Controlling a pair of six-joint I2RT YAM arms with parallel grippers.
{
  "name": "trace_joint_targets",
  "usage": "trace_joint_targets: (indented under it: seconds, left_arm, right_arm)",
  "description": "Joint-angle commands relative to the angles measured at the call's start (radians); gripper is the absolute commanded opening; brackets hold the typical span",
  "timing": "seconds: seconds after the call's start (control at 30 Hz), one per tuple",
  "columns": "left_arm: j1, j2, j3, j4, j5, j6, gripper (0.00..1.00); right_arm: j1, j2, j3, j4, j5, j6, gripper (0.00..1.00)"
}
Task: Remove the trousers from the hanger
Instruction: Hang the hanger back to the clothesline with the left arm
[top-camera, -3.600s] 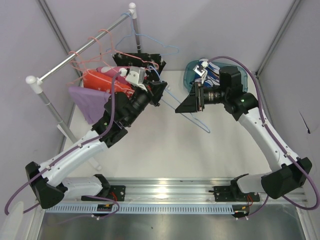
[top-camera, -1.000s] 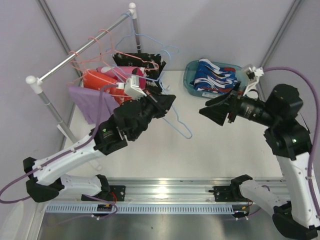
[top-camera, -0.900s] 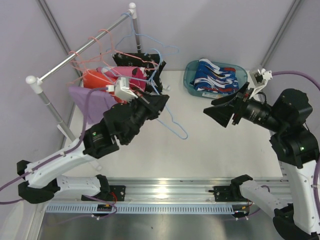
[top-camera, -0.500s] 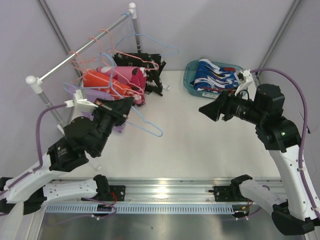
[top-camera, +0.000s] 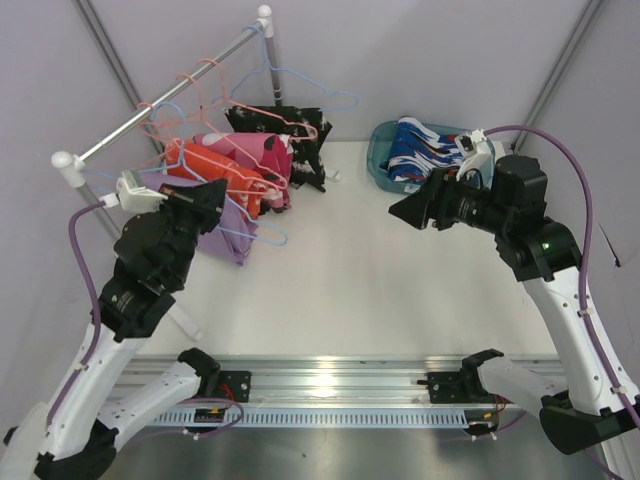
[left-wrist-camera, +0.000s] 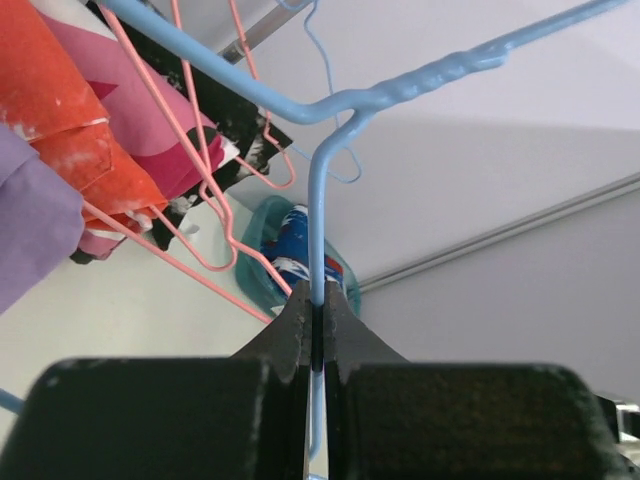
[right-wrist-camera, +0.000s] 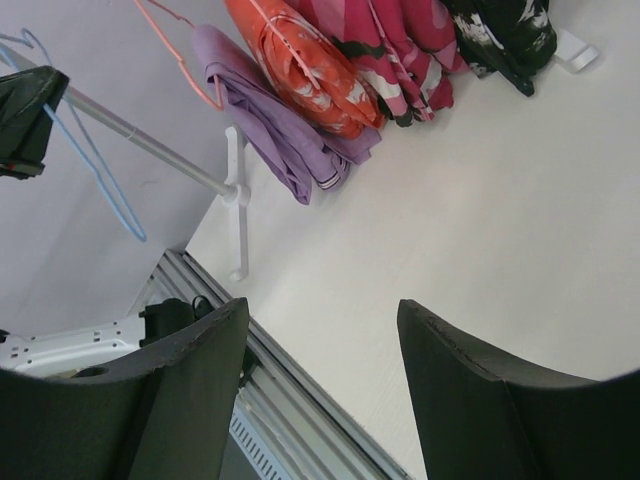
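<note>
We note left end effector (left-wrist-camera: 316, 312) clenched on bare blue hanger (left-wrist-camera: 400, 85), swung from over desk (top-camera: 380, 290) back beside rail (top-camera: 150, 112) (rehang likely next). Right end effector (top-camera: 412, 210) released, empty, now nearer basket (top-camera: 378, 152) holding blue-white-red trousers (top-camera: 425, 150). Other trousers (top-camera: 240, 165) still hung.

**Left wrist view.** The wire of the blue hanger (left-wrist-camera: 318, 200) vanishes between the left fingers (left-wrist-camera: 285, 335), whose blurred bodies fill the bottom edge. You see only a sliver of the blue-white-red trousers (left-wrist-camera: 295, 240) behind them.

**Right wrist view.** The top edge crops the orange trousers (right-wrist-camera: 300, 60) and the black speckled trousers (right-wrist-camera: 500, 35). The right fingers (right-wrist-camera: 185, 400) run off the bottom edge.
</note>
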Motion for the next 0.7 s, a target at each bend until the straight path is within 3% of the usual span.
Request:
trace_joint_targets:
  seconds: [0.0,0.17,0.23,0.53,0.67]
  left_arm:
    - [0.124,0.035,0.024,0.028,0.257,0.022,0.00]
    - [0.305,0.015,-0.048,0.100,0.453,-0.051,0.00]
    - [0.311,0.021,-0.077,0.155,0.503,-0.084,0.00]
    - [0.360,-0.016,-0.068,0.117,0.400,0.000,0.00]
    - [0.510,-0.001,-0.065,0.114,0.527,0.007,0.00]
  right_arm:
    - [-0.002,0.005,0.020,0.052,-0.002,0.017,0.67]
    - [-0.002,0.023,0.025,0.056,0.016,0.016,0.67]
    - [-0.002,0.034,0.031,0.058,0.016,0.011,0.67]
    - [0.000,0.110,0.082,0.047,0.009,-0.014,0.67]
    - [0.000,0.135,0.085,0.072,-0.014,-0.001,0.67]
